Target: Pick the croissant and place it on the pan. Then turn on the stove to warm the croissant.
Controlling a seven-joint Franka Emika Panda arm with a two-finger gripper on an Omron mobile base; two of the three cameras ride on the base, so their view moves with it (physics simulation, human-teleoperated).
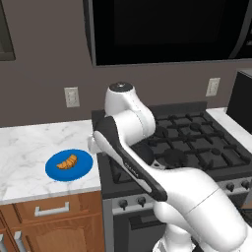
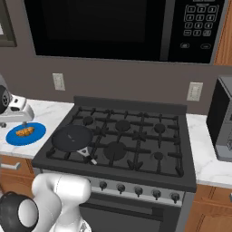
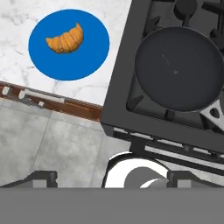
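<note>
While ridged, the crescent croissant (image 3: pixel 65 41) tops a flat round blue plate (image 3: pixel 87 61).

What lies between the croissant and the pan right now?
In the hand view, the croissant sits on a blue plate; between it and the pan lie the plate's rim, bare marble counter and the stove's edge with its grate.

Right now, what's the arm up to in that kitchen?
Nothing is held yet. The croissant sits on the blue plate on the marble counter, left of the stove. The pan waits empty on the front left burner. The tool hangs open above the stove's front edge, looking down on both.
</note>
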